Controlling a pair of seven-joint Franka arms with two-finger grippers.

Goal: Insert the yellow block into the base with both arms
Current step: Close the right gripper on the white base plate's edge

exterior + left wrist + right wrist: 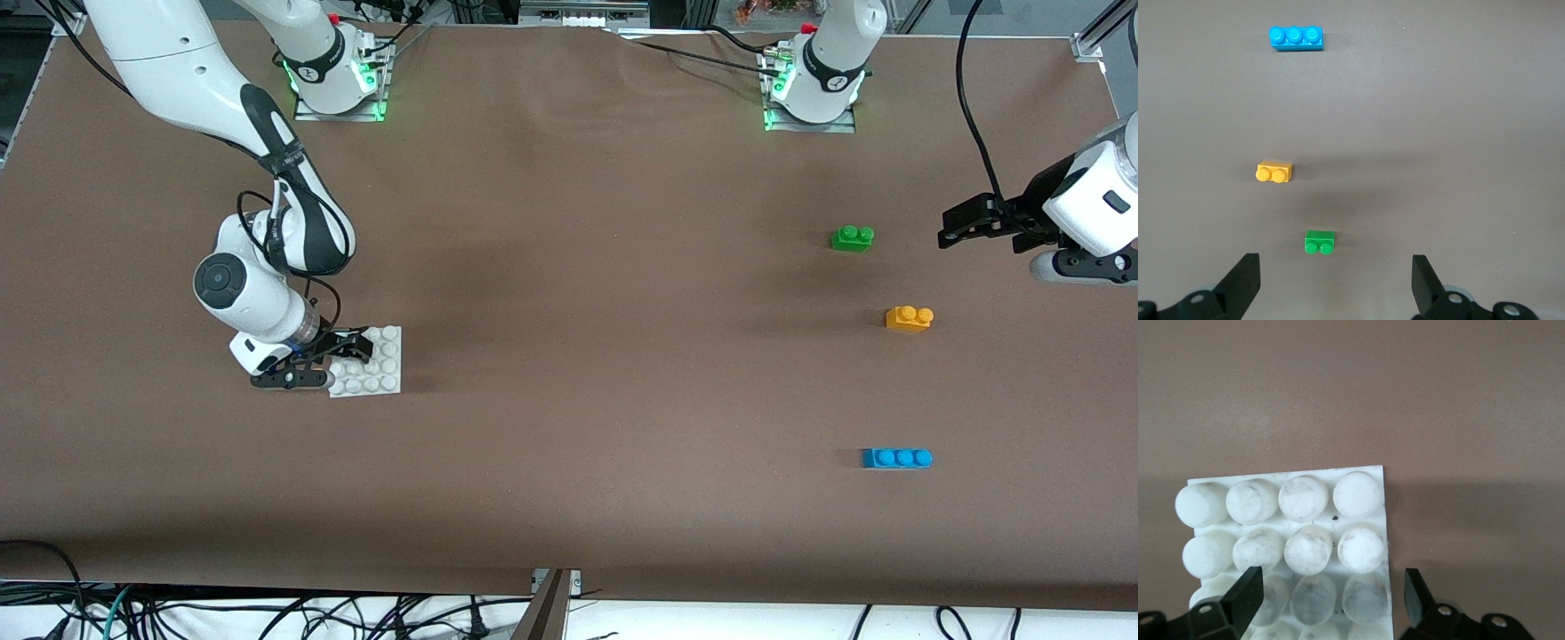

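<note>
Brown table (569, 356), right gripper (342, 360) low over base (378, 364)

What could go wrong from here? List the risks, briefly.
1. The right tool straddles one edge of the base with its fingers apart; closing off-centre could tip or slide the plate rather than grip it.
2. The left tool hangs open near the green brick, which lies closer to it than the yellow block. It may pick the wrong brick.
</note>
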